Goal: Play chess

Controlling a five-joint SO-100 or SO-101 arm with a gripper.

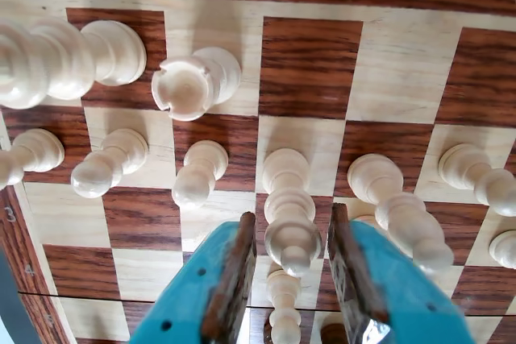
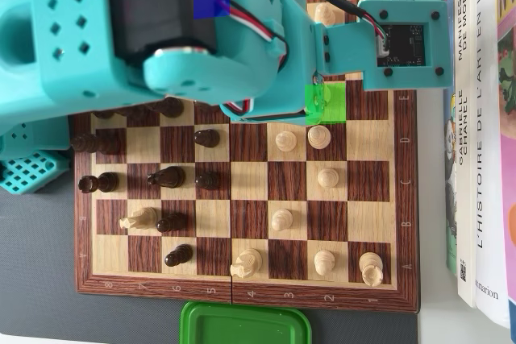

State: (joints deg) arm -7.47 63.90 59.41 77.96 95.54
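Note:
In the wrist view my teal gripper (image 1: 292, 219) is open. Its jaws stand either side of a tall white piece (image 1: 289, 215) on the wooden chessboard (image 1: 310, 62), with gaps on both sides. Another tall white piece (image 1: 399, 203) stands just right of the right finger. A white rook (image 1: 189, 82) and a big white piece (image 1: 40, 62) stand further up, with white pawns (image 1: 197, 173) below them. In the overhead view the arm (image 2: 201, 30) covers the top of the board (image 2: 250, 191) and hides the gripper. Dark pieces (image 2: 165, 176) stand on the left and white pieces (image 2: 326, 177) on the right.
A white knight (image 2: 139, 217) stands among the dark pieces. A green lid (image 2: 246, 324) lies below the board's edge. Books (image 2: 484, 118) lie along the right side. A small white piece (image 1: 284, 304) shows between the fingers, beyond the tall piece.

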